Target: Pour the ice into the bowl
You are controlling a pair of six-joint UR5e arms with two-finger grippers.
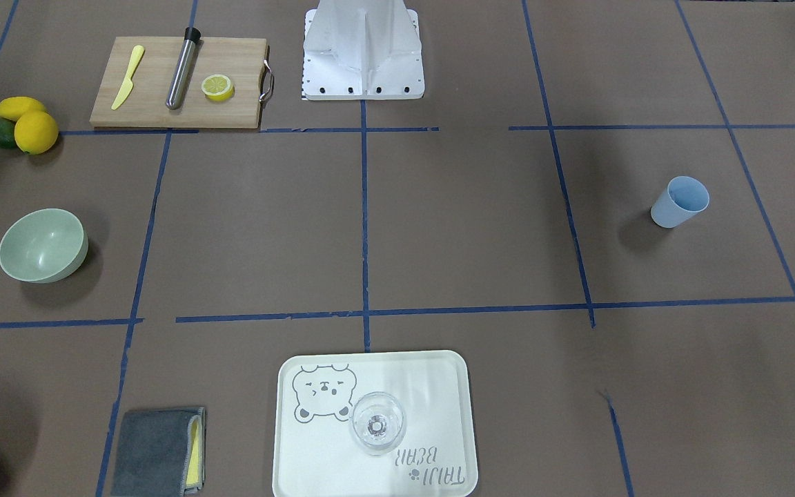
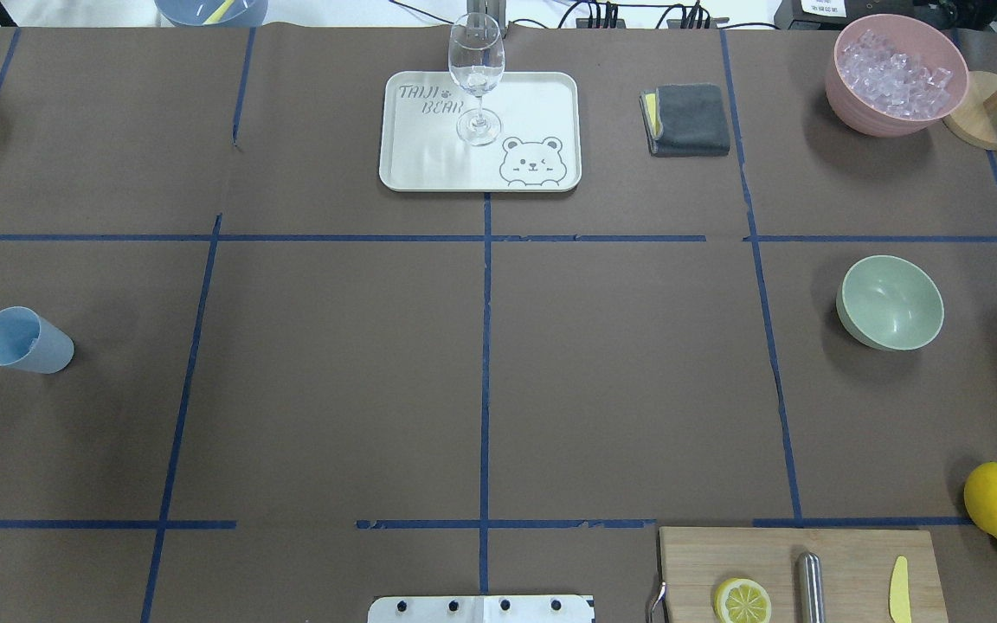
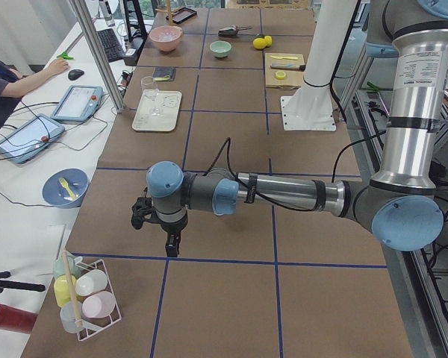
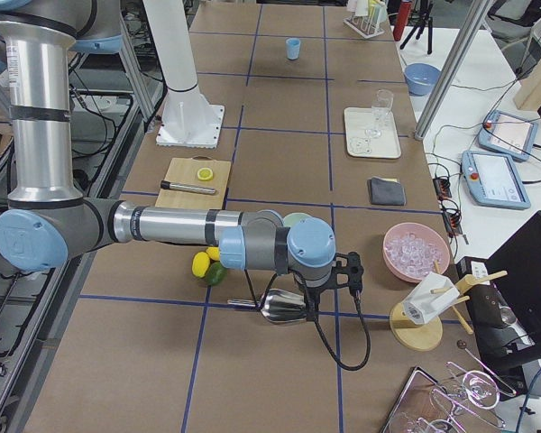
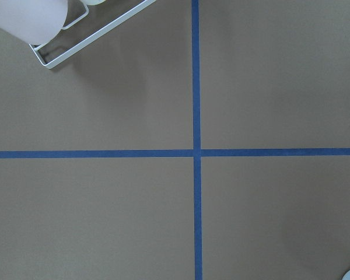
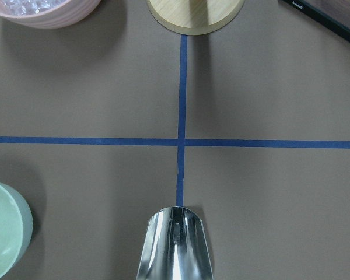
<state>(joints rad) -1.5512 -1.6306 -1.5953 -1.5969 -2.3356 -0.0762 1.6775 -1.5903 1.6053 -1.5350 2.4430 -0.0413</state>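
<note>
Ice (image 2: 892,67) fills the pink bowl (image 2: 897,117) at the far right corner of the tabletop. The sage-green bowl (image 2: 890,303) stands upright near the right edge, about midway along it, well apart from the pink bowl. The right gripper (image 4: 308,296) hangs near the right edge, a steel scoop (image 6: 175,245) lying on the table beneath it; whether its fingers are apart or together cannot be told. The left gripper (image 3: 169,247) points down near the left edge, state likewise undeterminable. A blue cup (image 2: 24,342) stands by the left edge
</note>
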